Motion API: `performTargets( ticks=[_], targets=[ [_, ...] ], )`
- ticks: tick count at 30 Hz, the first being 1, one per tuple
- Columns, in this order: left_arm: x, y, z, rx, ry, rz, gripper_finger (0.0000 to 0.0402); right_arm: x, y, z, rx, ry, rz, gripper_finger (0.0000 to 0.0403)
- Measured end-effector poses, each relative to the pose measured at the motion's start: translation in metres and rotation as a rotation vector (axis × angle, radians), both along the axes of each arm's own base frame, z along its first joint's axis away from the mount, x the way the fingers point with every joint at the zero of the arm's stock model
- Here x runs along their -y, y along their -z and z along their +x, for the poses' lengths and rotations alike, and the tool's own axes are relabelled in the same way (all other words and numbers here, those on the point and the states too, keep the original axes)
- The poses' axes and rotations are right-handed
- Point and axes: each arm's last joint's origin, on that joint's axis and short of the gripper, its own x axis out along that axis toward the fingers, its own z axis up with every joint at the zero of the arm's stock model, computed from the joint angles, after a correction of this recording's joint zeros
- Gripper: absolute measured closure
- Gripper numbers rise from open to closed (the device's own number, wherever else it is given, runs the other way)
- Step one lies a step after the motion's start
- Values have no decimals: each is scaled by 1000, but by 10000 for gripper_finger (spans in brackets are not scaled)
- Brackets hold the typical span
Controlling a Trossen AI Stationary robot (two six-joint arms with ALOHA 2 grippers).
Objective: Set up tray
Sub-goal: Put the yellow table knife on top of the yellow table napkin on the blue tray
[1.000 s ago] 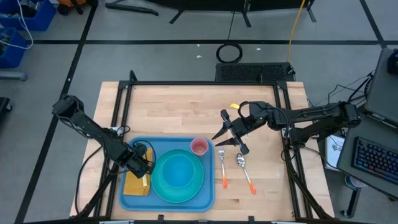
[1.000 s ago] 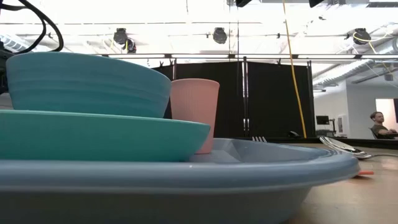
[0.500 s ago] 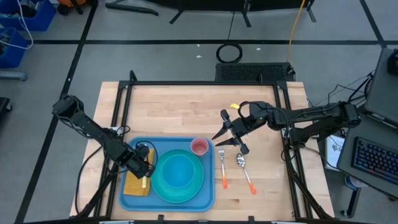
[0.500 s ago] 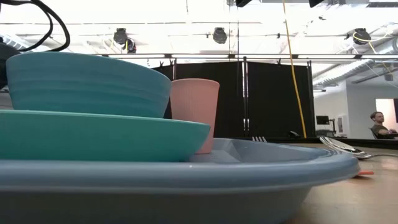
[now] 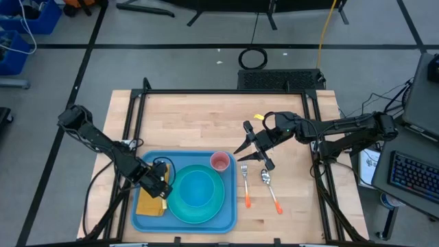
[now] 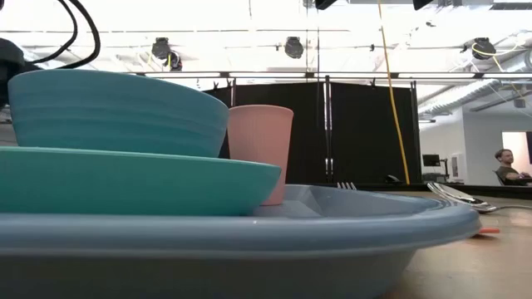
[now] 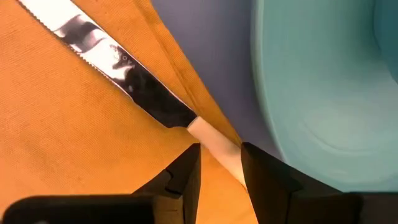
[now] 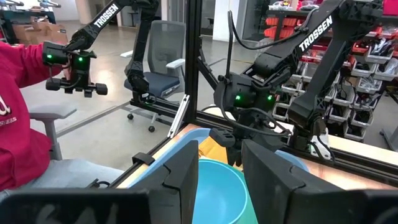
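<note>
At lower left of the high view, our left gripper (image 7: 219,163) straddles the knife's pale handle, part open, over the napkin (image 5: 149,204) in the tray (image 5: 226,216), blade pointing away from the fingers, beside the plate (image 5: 197,195).

Beside the left gripper (image 5: 159,190), the round teal plastic plate (image 5: 197,195) blocks one side; the flat orange cloth napkin (image 5: 147,204) leaves room opposite.

Light-blue tray (image 6: 249,241) rim filling the foreground, teal plate (image 6: 133,178) on it, blue bowl (image 6: 116,112) on the plate, pink cup (image 6: 260,149) just behind, spoon (image 6: 457,198) at right, seated person (image 6: 507,166) far right.
</note>
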Motion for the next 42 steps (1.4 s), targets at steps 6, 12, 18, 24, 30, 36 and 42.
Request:
performTargets(
  ticks=[6,12,18,24,30,36,42],
  targets=[
    [4,0,-3,-13,52,-12,284,0,0,0,-2,0,0,289],
    [5,0,-4,-22,13,-22,284,0,0,0,-4,0,0,289],
    [4,-1,-2,14,-70,-13,284,0,0,0,-4,0,0,289],
    [2,-2,5,68,-141,-22,284,0,0,0,-4,0,0,289],
    [-2,-1,5,33,-158,-24,284,0,0,0,-4,0,0,289],
    [-4,0,3,-25,-174,-36,284,0,0,0,-3,0,0,289],
    [-5,0,4,-9,-170,-21,284,0,0,0,-4,0,0,289]
  ],
)
